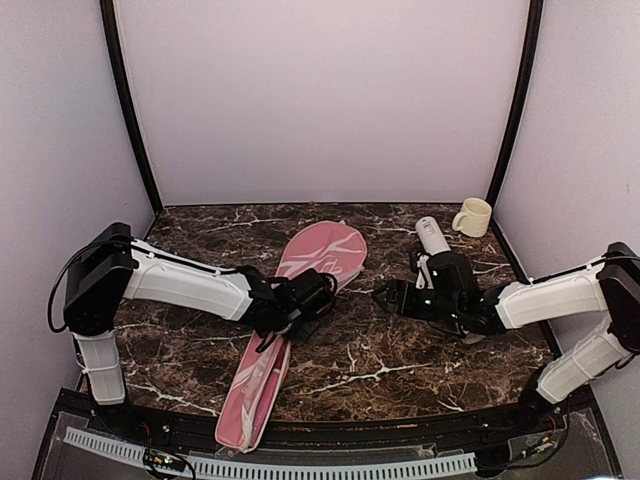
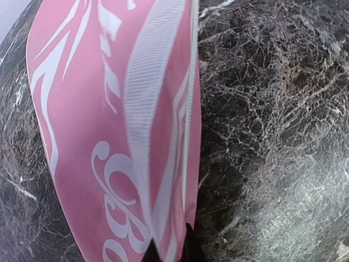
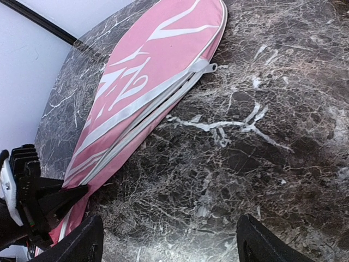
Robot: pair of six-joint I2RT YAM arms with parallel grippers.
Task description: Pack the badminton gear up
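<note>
Nearest us, one pink racquet cover [image 1: 320, 255] runs from the near edge of the table [image 1: 400, 370] almost to its far edge, contents hidden; our left gripper [image 1: 320, 298] pinches its side seam. Our right gripper [image 1: 385, 297] hangs wide over open marble beside it, and one white tube [image 1: 432, 237] and one cream mug [image 1: 473, 217] sit by the far right corner.

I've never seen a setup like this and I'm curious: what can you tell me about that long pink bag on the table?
The pink cover is a racquet-shaped fabric bag with white lettering, white webbing trim and a zip whose white pull sits near the wide end. It lies diagonally on the dark marble table, wide end toward the back, narrow end at the near edge. The left gripper pinches its edge about midway.
</note>
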